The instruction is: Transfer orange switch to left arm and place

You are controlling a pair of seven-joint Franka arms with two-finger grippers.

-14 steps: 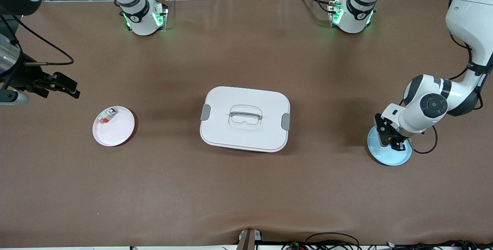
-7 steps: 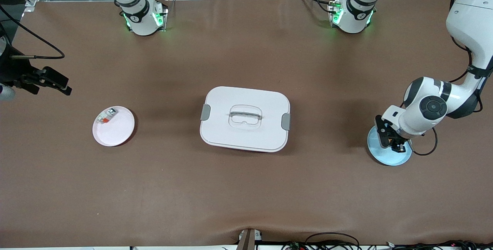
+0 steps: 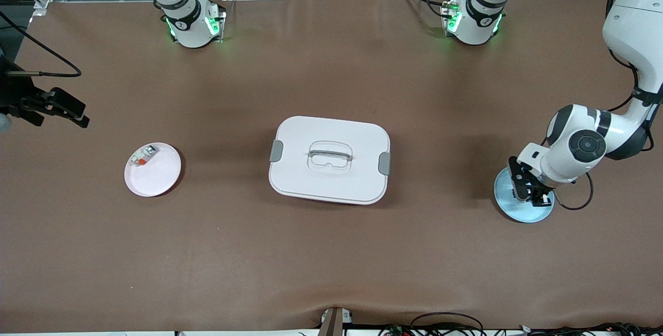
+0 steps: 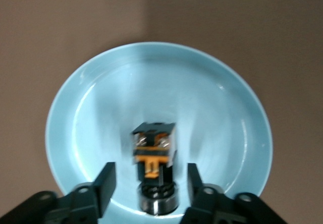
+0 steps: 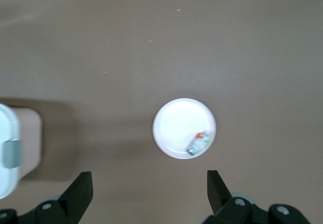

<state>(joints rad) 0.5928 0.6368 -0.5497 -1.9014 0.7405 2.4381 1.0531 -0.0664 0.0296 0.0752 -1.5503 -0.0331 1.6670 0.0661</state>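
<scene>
At the left arm's end of the counter [image 3: 331, 253], the left claw [image 3: 529, 194] hangs low over the pale blue plate [image 3: 523, 210], and the orange switch [image 4: 154, 151] sits on that plate directly between its fingers [image 4: 105, 184]. Those fingers stand spread, one on each side of the switch with a clear gap to either face, so nothing is pinched. Seen from the left wrist, the switch's long axis runs along the slot between the fingers, orange face up, with a round metal piece at the end nearest the claw. As I judge it, the move now turns on this: the switch lies free under the claw, and the plate's raised rim leaves only a straight lift as the clean way out.

The right claw [image 3: 67, 110] waits with its fingers wide apart over bare counter at the right arm's end (well apart from the switch), near the white plate [image 3: 160, 178] that carries a small white-and-silver component [image 3: 143, 156]. The box [image 3: 329, 159] stands mid-counter between the two plates, so neither arm is by far the nearer one; open counter lies on both flanks of the box, nearer to and farther from the front camera
</scene>
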